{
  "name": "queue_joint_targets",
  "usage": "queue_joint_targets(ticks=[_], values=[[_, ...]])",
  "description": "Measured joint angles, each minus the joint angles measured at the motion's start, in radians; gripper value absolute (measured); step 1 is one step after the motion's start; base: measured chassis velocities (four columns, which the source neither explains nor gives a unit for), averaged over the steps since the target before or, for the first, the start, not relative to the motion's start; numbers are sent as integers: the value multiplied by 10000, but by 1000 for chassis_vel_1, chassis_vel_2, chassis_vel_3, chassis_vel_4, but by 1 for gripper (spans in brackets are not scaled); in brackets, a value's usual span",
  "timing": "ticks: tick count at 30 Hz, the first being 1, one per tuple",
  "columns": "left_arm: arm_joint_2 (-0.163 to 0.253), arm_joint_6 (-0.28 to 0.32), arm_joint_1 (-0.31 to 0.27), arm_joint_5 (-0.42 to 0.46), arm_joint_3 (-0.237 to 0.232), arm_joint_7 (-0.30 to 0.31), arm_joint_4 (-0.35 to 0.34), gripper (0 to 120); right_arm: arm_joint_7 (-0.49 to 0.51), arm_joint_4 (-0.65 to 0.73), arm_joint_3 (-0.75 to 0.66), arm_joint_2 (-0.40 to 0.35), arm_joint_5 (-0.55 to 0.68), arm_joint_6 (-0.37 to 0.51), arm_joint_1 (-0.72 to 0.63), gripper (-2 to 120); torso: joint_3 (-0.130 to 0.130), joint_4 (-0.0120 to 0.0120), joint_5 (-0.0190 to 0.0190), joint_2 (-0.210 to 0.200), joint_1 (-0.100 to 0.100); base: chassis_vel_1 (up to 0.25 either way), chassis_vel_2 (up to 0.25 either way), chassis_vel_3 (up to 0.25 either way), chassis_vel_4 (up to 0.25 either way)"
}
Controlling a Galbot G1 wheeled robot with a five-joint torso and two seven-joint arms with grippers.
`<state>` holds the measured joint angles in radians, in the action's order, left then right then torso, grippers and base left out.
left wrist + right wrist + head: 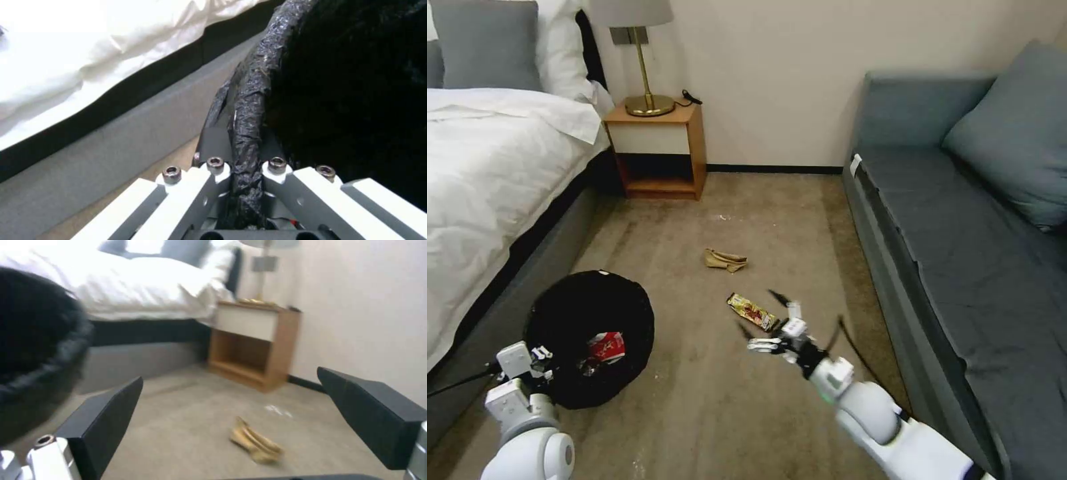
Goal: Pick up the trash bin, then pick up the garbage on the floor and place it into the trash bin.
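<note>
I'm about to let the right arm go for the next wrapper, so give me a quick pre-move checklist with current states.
1. Left claw shut on the round black bag-lined trash bin's rim: ok.
2. Right claw open: ok.
3. Brown-gold candy wrapper on the carpet beside the right claw, not held: ok.
4. Tan crumpled paper scrap lies farther off, apart from the wrapper: ok.
5. Red snack packet inside the bin: ok.
6. Clear bottle's whereabouts: cannot tell.

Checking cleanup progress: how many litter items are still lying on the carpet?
2: a brown-gold candy wrapper just beyond the open right gripper, and a tan paper scrap farther toward the nightstand. More could be hidden.
</note>
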<state>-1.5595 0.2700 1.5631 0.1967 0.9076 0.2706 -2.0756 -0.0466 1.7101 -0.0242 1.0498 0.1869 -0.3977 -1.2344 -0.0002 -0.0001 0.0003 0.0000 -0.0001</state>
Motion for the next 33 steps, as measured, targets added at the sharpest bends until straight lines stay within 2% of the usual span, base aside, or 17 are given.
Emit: queue_joint_targets(ticks=[5,8,25,33], values=[[33,-5,-23,58,48,0,0,3,905,0,-743,463,-536,-46,-1036,100,1,-1,-2,0,0,0,0,0,0],[34,-12,-6,66,54,0,-3,3,1107,-13,-995,667,-615,-118,-1317,100,0,0,-1,0,0,0,0,0,0],[100,-36,163,197,107,10,-212,3,1142,-361,-1581,1227,-779,-743,-1562,100,1,3,-3,0,0,0,0,0,0],[124,-36,176,233,108,15,-247,3,1035,-453,-1630,1252,-667,-850,-1489,100,2,2,-3,0,0,-83,90,76,-84]])
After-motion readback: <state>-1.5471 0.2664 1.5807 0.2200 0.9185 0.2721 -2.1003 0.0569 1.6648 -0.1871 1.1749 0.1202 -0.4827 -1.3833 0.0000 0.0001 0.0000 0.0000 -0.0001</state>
